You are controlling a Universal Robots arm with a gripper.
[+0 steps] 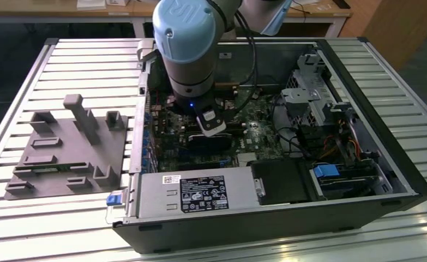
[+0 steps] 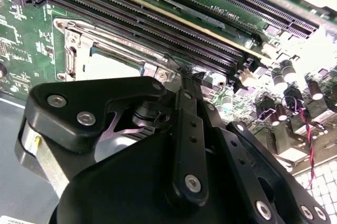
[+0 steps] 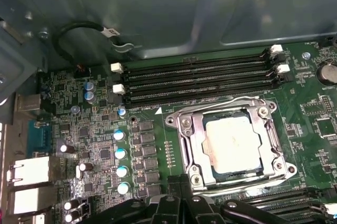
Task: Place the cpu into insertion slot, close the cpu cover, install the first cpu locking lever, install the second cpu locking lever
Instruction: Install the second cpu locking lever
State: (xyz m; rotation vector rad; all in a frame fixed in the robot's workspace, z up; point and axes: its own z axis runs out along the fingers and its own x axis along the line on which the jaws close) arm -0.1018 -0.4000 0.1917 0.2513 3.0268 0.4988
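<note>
The cpu (image 3: 231,137), a dull silver square, lies in the insertion slot (image 3: 226,114), of which a dark edge shows around the chip. The cpu cover (image 3: 187,139), a silvery frame, lies flat over the chip's edges. I cannot tell the locking levers apart from that frame. In the second wrist view the cpu (image 2: 111,66) and cover (image 2: 71,50) sit just beyond my black gripper (image 2: 184,72), whose fingers are shut together with nothing between them, tips close to a corner of the socket. In the exterior view the gripper (image 1: 211,128) hangs low inside the open computer case, over the motherboard.
Long black memory slots (image 3: 200,76) run beside the socket, and blue-topped capacitors (image 3: 121,153) stand on its other side. The case holds a power supply (image 1: 191,194), a drive cage (image 1: 315,93) and loose cables (image 1: 300,142). A grey fixture (image 1: 67,147) sits on the slatted table at the exterior view's left.
</note>
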